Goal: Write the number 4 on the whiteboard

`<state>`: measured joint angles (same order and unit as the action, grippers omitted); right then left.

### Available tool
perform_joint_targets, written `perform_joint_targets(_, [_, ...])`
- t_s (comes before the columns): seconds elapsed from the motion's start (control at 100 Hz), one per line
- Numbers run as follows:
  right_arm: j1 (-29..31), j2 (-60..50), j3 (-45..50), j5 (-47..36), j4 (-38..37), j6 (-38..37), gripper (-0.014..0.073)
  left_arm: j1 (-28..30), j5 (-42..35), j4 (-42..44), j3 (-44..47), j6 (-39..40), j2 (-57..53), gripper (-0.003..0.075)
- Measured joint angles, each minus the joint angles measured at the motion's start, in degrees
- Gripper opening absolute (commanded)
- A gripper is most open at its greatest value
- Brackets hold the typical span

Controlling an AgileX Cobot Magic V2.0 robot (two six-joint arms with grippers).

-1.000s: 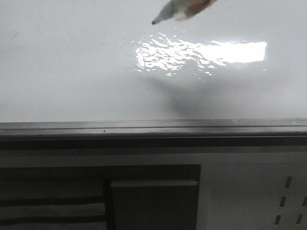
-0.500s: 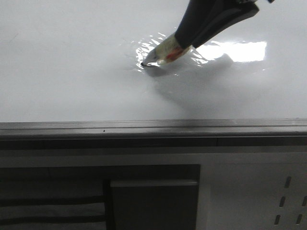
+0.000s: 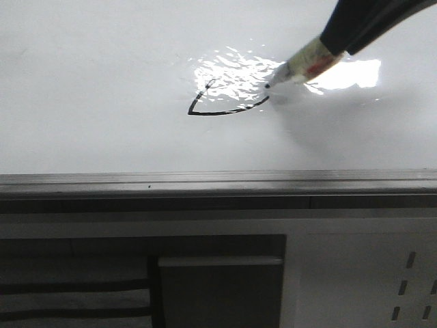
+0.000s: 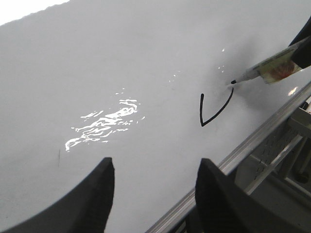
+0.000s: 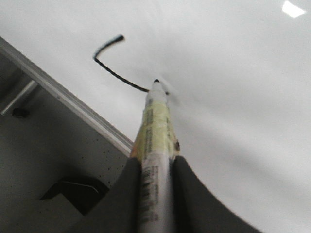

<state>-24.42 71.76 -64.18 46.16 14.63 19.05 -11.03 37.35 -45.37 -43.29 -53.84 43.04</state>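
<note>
Nearest, below the whiteboard's [image 3: 102, 123] grey frame [image 3: 205, 181], a white cabinet panel [image 3: 355, 273] with slots and a dark recess. Just past the frame, on the board, the number 4 [image 3: 222, 102] is only partly drawn: a short diagonal stroke meeting a long curved crossbar at a sharp corner, thin black line. Marker [image 3: 304, 67] tip is just off the board at the crossbar's end, barrel tilted up and away from the frame, yellowish label with a red patch. Right gripper [image 5: 155, 170] is clamped on the marker, fingers [image 5: 124, 194] pressing the barrel from both sides. Beyond the strokes, a bright glare patch [image 3: 341, 74] on the board, rippled near the digit. Left gripper [image 4: 153, 189] hangs over the board near the frame, fingers spread wide with nothing between, well apart from the digit.
</note>
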Motion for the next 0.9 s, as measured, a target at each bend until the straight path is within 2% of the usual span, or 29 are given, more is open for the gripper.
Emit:
perform_joint_targets(0.1, [-2.48, -0.4, 0.0, -3.63, 0.27, 0.41, -0.0064, 0.0, -0.03, 0.0, 0.0, 0.0, 0.0, 0.0354])
perform_joint_targets(0.24, [-2.81, 2.57, -0.13, -5.58, 0.03, 0.57, -0.0064, 0.0, -0.13, -0.02, 0.0, 0.0, 0.0, 0.0354])
perform_joint_targets(0.44, [-4.27, 7.09, -0.15, 5.16, 0.67, 2.34, -0.0064, 0.0, -0.44, -0.12, 0.0, -0.31, 0.0, 0.0354])
perform_joint_targets(0.6, [-8.51, 0.27, -0.26, 2.31, -0.13, 6.93, -0.0064, -0.4, 2.88, -0.47, -1.45, -4.46, 2.76, 0.0354])
perform_joint_targets(0.77, [-11.58, -6.55, -0.49, 2.12, 0.01, 17.89, -0.0064, -6.3, 10.81, -0.47, -6.64, -12.7, 10.71, 0.0354])
perform_joint_targets(0.9, [-12.35, -8.57, -0.49, 2.34, 0.01, 25.08, -0.0064, -12.87, 11.38, -0.47, -10.01, -16.92, 17.35, 0.0354])
